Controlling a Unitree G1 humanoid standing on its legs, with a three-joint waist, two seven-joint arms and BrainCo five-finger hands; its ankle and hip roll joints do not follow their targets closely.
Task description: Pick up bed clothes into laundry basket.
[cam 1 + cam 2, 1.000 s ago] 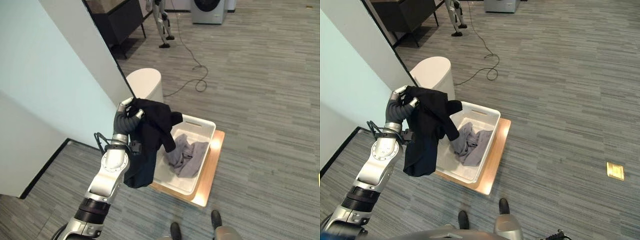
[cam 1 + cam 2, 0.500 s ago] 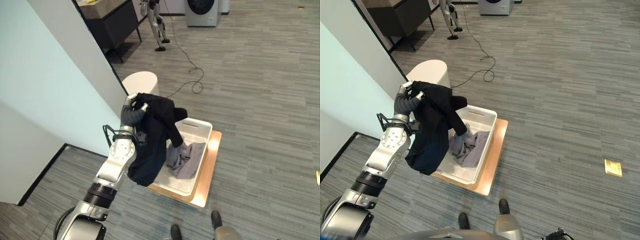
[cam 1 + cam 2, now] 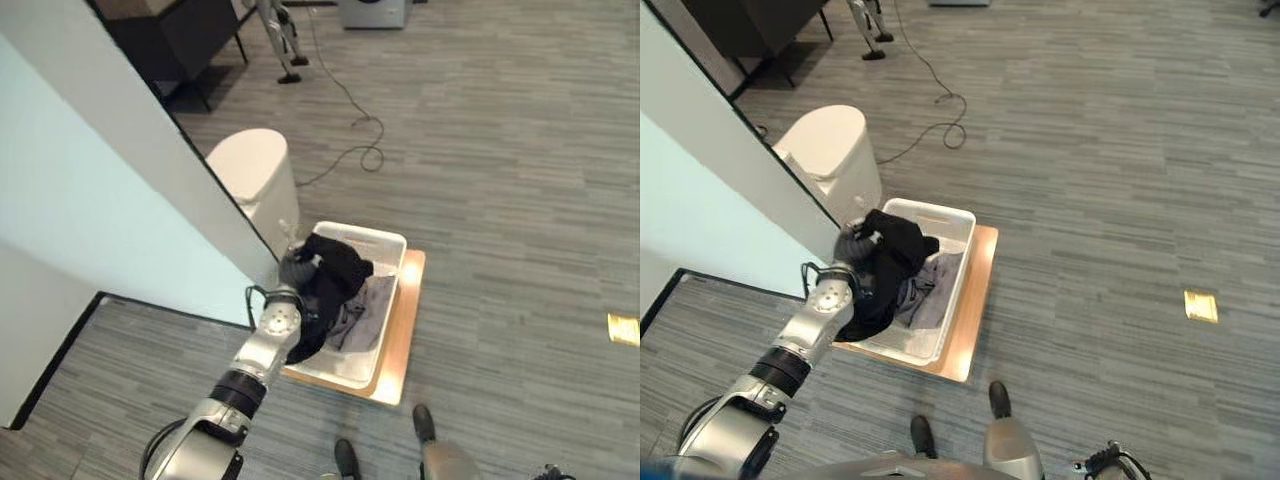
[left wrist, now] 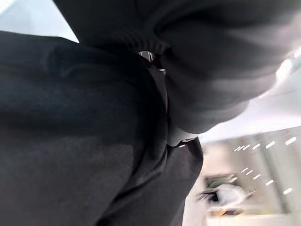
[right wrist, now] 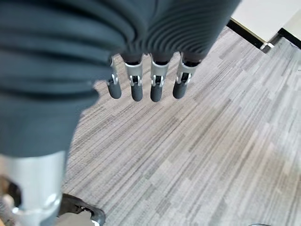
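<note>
Two garments are now at the white laundry basket (image 3: 945, 262): nearest, the black garment (image 3: 890, 270) sags over the near-left rim and onto the grey cloth (image 3: 930, 290) already lying inside. A second ago it hung high from the left hand (image 3: 852, 245), draped well above the rim; since then the arm has come down and the bulk of the fabric hangs over the tub's left side, with a lower fold spilling over the near wall. The left hand sits at the garment's top edge, just beside the basket's left rim, and its fingers appear curled into the cloth, so I judge it gripping the black garment, not yet let go; its own wrist view gives dark fabric and little else. The right hand (image 5: 146, 80) hangs idle over bare floor (image 5: 211, 141), its fingers straight and relaxed, holding nothing. The basket stands on a low wooden board (image 3: 970, 320) on the grey plank floor. Beyond it is a white toilet against the pale wall (image 3: 90, 190), and farther off a black cable (image 3: 365, 150) curls across the floor. For the task, this piece is as good as delivered; what is left, in my reading, is to lower it in, open the fingers, draw the hand clear without dragging cloth out, and perhaps tuck in the overhanging fold.
</note>
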